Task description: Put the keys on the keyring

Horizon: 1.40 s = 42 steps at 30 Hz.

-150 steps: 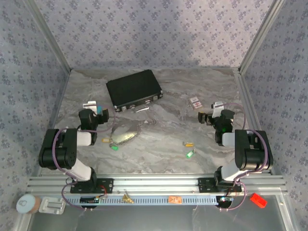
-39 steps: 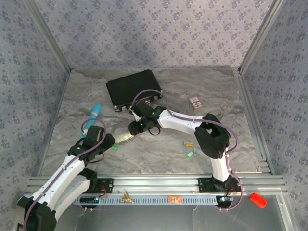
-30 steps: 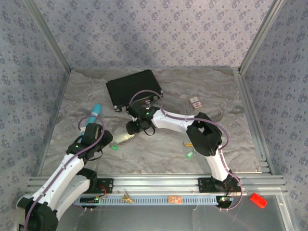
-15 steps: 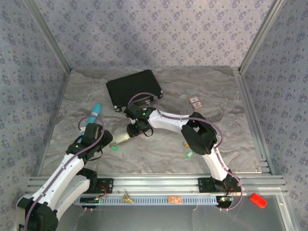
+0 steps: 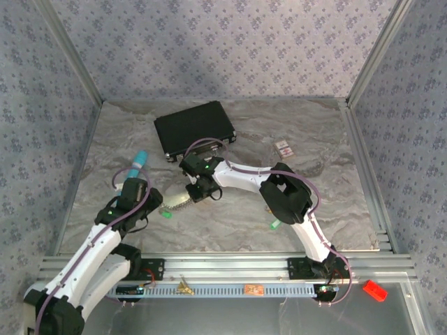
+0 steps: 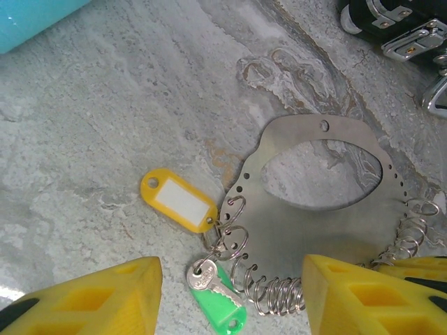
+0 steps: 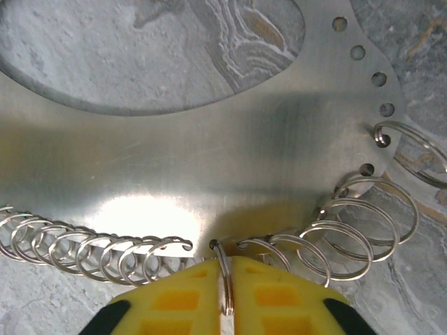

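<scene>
Keyring: flat steel plate with an oval cut-out, flat on the marble table, split rings through holes along its edge.
Right gripper: yellow fingers pressed together, pinching one split ring at the keyring's rim.
Left gripper: fingers spread, above the keyring's ring-lined edge, touching nothing.
Keys: a green-headed key and a yellow tag lie just beside the keyring and appear hooked to its rings. A second green key lies well apart from the keyring.
Black case: near the keyring, on its far side.
</scene>
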### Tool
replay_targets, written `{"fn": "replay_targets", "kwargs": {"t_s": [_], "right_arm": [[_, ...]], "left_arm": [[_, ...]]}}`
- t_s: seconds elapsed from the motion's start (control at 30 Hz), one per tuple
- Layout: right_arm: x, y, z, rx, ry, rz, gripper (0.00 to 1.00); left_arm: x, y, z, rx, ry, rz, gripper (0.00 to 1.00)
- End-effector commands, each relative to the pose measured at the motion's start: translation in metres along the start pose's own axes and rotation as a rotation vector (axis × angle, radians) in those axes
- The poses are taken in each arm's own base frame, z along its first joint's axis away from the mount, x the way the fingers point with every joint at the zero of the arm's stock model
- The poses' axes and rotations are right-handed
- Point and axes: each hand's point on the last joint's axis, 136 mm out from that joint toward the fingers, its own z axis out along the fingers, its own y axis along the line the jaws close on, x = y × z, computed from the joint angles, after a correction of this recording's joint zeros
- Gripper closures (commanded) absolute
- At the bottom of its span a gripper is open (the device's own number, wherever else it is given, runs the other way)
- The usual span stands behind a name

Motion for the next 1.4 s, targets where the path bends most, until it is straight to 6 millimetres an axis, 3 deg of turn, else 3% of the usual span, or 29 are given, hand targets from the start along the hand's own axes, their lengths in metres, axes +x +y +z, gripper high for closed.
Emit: {"fn": "replay_targets", "kwargs": {"t_s": [0.0, 0.27, 0.43, 0.57, 0.67, 0.7, 0.77, 0.93, 1.07, 1.23, 1.37], "right_arm": [[0.006, -0.006, -0.009, 0.034, 0.021, -0.020, 0.98], [0.027, -0.034, -0.030, 0.076, 0.032, -0.018, 1.00], [0.049, -0.070, -0.040, 0.121, 0.059, 0.007, 1.00], [0.055, -0.096, -0.042, 0.143, 0.059, 0.044, 1.00], [0.050, -0.099, -0.047, 0.158, 0.042, 0.044, 0.83], [0.048, -0.097, -0.051, 0.164, 0.034, 0.040, 0.75], [0.044, -0.090, -0.059, 0.194, 0.005, 0.035, 0.70], [0.044, -0.061, -0.078, 0.252, -0.059, 0.042, 0.66], [0.043, -0.031, -0.081, 0.264, -0.101, 0.064, 0.65], [0.041, 0.005, -0.067, 0.237, -0.098, 0.061, 0.66], [0.043, 0.017, -0.053, 0.256, -0.075, 0.055, 0.71]], "left_arm": [[-0.007, 0.001, -0.009, -0.008, -0.027, 0.001, 0.46], [-0.006, 0.000, -0.010, 0.005, -0.025, 0.008, 0.46], [-0.003, -0.007, -0.007, 0.049, -0.011, 0.020, 0.46], [0.001, -0.014, -0.004, 0.085, 0.010, 0.042, 0.46], [0.002, -0.019, -0.003, 0.104, 0.021, 0.052, 0.46], [0.002, -0.019, -0.003, 0.106, 0.021, 0.055, 0.46], [0.002, -0.021, -0.003, 0.115, 0.023, 0.060, 0.46], [0.001, -0.023, -0.002, 0.122, 0.011, 0.063, 0.46], [-0.002, -0.021, -0.001, 0.113, -0.005, 0.062, 0.46], [-0.003, -0.018, -0.003, 0.101, -0.017, 0.057, 0.46], [-0.002, -0.016, -0.005, 0.104, -0.021, 0.048, 0.46]]}}
